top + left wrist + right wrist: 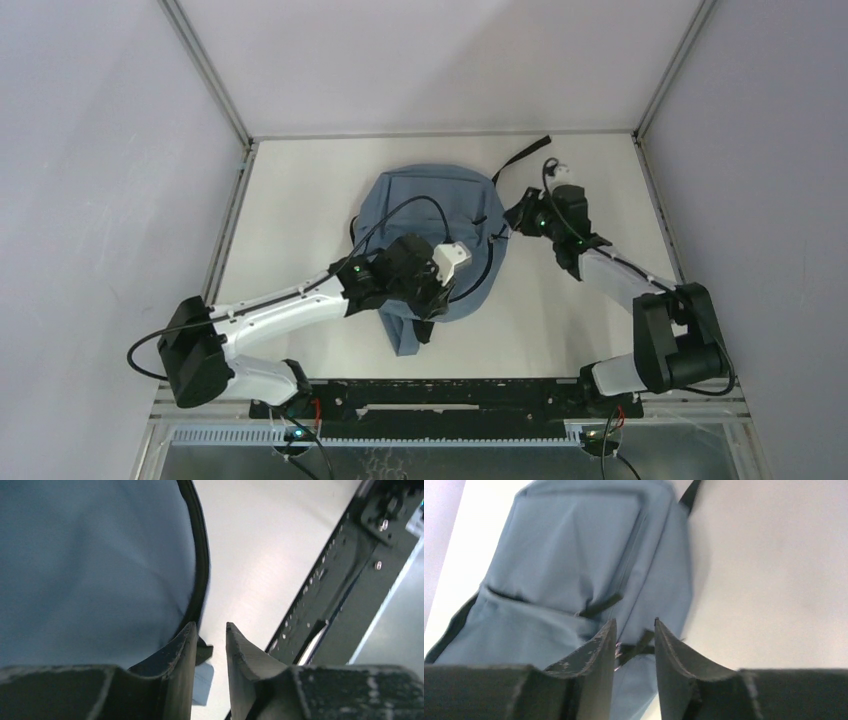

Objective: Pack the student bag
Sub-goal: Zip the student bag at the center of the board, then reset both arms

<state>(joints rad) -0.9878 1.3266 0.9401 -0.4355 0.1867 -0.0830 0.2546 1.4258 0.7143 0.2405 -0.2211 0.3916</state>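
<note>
The student bag (430, 200) is a dusty-blue backpack lying flat in the middle of the white table. My left gripper (432, 300) hovers over its near end. In the left wrist view the jaws (209, 630) stand apart with mostly table and a bit of the bag between them, and the bag's blue fabric (90, 570) with its black edge lies just to their left. My right gripper (517, 215) is at the bag's right edge. Its jaws (635, 625) are parted over the bag (574, 555), with a black strap tab (636, 649) below the gap, not pinched.
One black strap (525, 152) trails off the bag toward the back right. The black mounting rail (440, 395) runs along the near edge, also in the left wrist view as the rail (340, 590). Grey walls close in three sides. The left arm's cable (420, 205) loops over the bag.
</note>
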